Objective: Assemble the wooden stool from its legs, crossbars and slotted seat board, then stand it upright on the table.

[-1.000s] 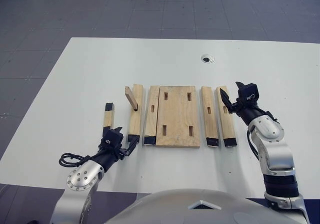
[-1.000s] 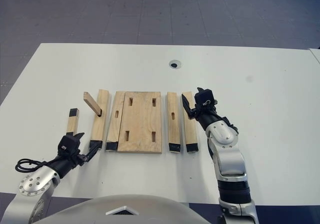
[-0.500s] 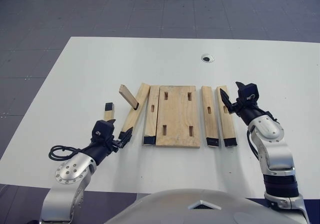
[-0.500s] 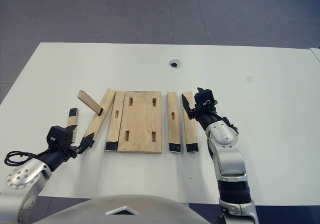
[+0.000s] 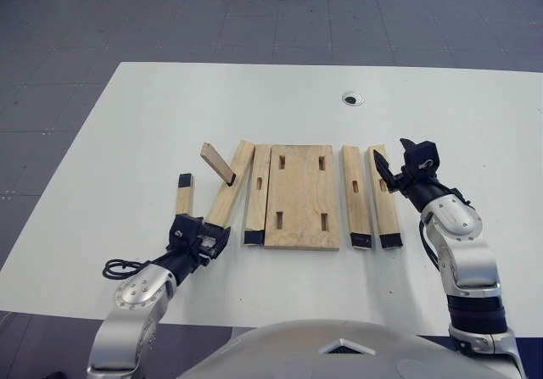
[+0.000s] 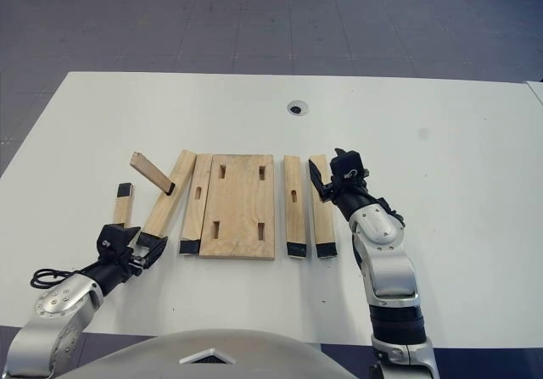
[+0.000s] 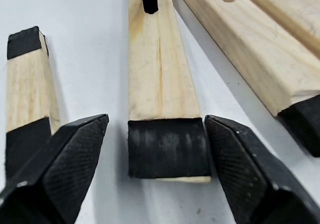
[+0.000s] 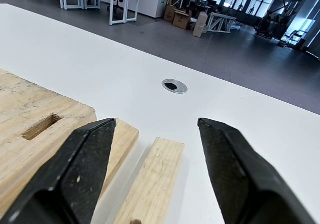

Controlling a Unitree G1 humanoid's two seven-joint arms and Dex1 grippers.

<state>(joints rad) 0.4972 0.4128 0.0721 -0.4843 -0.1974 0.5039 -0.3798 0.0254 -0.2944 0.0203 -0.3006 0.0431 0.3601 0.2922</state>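
My left tool (image 7: 156, 119) sits at the near edge of the table (image 5: 153, 116), released. Its jaws are spread either side of the black-capped near end of the slanted leg (image 5: 229, 191), w/ a gap on the left side only, nothing gripped. That leg lies flat, angled away from the others. A crossbar (image 5: 216, 163) stands tilted out of its slot toward the far end.

Just beside the leg on my left is a short crossbar (image 5: 183, 194) w/ black tips, lying flat. Its near tip is partly behind my left finger (image 7: 65, 159).

Handling, my guess: it's plain softwood, so light and stiff w/ no flex. The flat faces give the pads a square bite across the narrow width. The black cap looks matte, prob. less slippery than bare wood. Gripped at the very end the leg will lever down, so a hold nearer mid-length balances better. The tilted crossbar may be loose and could drop out if I tip the leg.

Beyond are a second slotted leg (image 5: 256, 191), the seat board (image 5: 300, 194) w/ four slots, and two more legs (image 5: 355, 194) (image 5: 383, 194), all flat and side by side.

My right tool (image 8: 156, 121) is also released, above the far end of the outermost leg, holding nothing. A grommet (image 5: 350, 99) sits farther back.

Can't tell how deep the crossbar tenon sits, or what the cap material is. The undersides are hidden. The right tool covers part of that leg's far end.
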